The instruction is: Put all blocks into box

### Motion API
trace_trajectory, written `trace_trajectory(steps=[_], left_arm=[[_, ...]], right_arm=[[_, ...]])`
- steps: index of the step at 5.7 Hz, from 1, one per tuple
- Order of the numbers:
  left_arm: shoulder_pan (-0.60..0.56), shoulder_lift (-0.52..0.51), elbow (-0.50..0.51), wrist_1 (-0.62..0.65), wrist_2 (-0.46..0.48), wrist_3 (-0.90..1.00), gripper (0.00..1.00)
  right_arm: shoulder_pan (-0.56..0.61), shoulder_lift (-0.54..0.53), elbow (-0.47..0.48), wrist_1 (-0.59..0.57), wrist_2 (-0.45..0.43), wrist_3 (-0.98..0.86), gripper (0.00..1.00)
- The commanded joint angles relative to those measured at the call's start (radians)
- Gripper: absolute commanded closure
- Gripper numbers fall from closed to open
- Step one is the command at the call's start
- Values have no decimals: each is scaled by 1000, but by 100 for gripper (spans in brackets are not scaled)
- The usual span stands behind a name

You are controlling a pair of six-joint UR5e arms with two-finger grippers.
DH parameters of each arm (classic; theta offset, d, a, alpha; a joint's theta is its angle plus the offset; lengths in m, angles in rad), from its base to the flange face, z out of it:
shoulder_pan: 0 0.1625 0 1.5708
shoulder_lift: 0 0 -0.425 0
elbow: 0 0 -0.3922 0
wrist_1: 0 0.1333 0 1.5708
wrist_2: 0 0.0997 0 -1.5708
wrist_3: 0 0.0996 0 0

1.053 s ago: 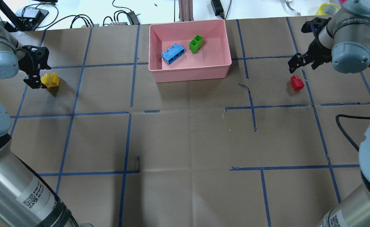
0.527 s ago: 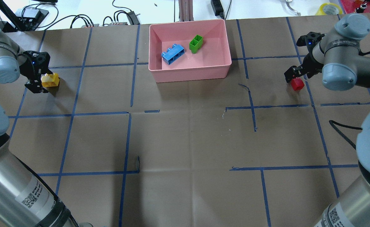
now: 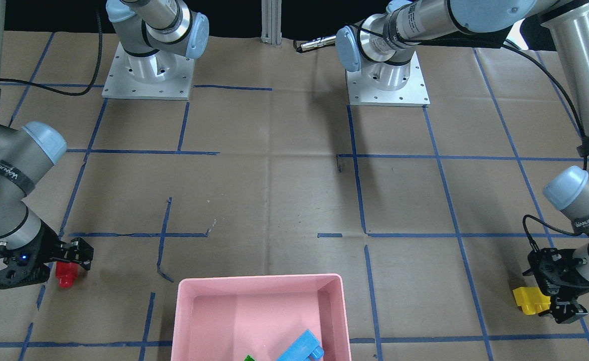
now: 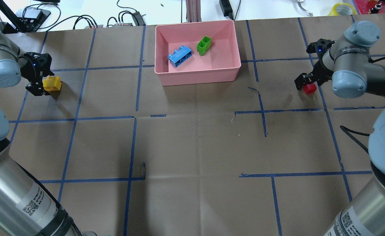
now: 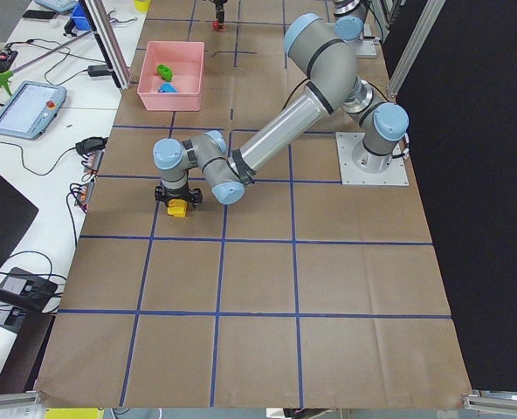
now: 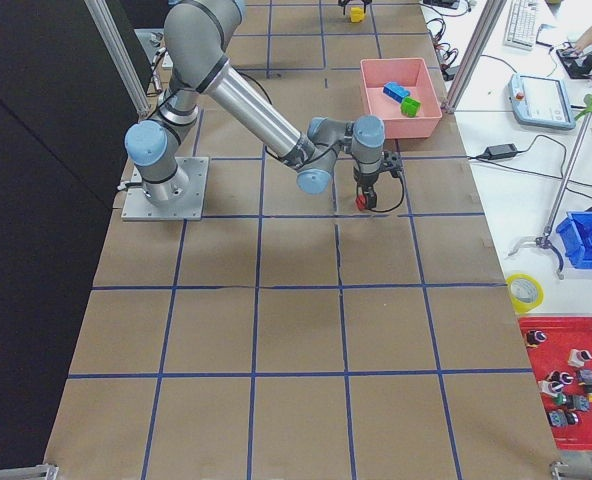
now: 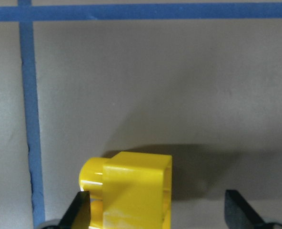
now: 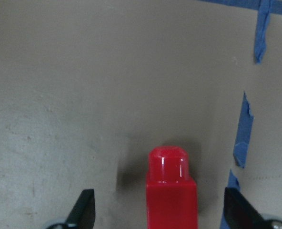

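The pink box (image 4: 197, 78) stands at the back middle and holds the blue brick (image 4: 180, 56) and the green brick (image 4: 204, 45). The yellow brick (image 4: 52, 83) lies on the table at the far left. My left gripper (image 4: 41, 82) is open and low around it; in the left wrist view the yellow brick (image 7: 131, 191) sits between the fingers, close to the left one (image 7: 79, 212). The red brick (image 4: 309, 88) lies at the right. My right gripper (image 4: 306, 84) is open and straddles it; the red brick (image 8: 172, 191) sits midway between the fingers in the right wrist view.
Brown paper with a blue tape grid covers the table. A black cable (image 4: 353, 132) lies on the right side near my right arm. Cables and a yellow tape roll (image 4: 341, 8) lie beyond the back edge. The arm bases (image 3: 146, 75) stand at the robot's side.
My right gripper has come down and toward the red brick and now straddles it. My left gripper has shifted slightly around the yellow brick. No brick has moved.
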Motion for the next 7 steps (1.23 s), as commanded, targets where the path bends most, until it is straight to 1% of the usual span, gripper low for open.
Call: trace_trajectory(steps=[1, 2, 3, 4, 5, 6, 7], left_arm=[[1, -5, 6, 7, 0, 2, 1], [1, -9, 8, 7, -2, 2, 1], [1, -15, 6, 7, -5, 1, 1], [1, -17, 6, 7, -5, 2, 2], [1, -17, 6, 9, -6, 8, 5], [3, -17, 5, 9, -9, 10, 10], [3, -17, 6, 7, -43, 18, 17]], right_arm=[[0, 1, 1, 13, -6, 0, 63], [0, -1, 0, 7, -5, 0, 91], [0, -4, -5, 5, -3, -2, 96], [0, -18, -26, 7, -1, 3, 96], [6, -53, -76, 57, -1, 14, 96], [23, -85, -169, 238, 11, 44, 95], [75, -88, -286, 411, 53, 146, 95]])
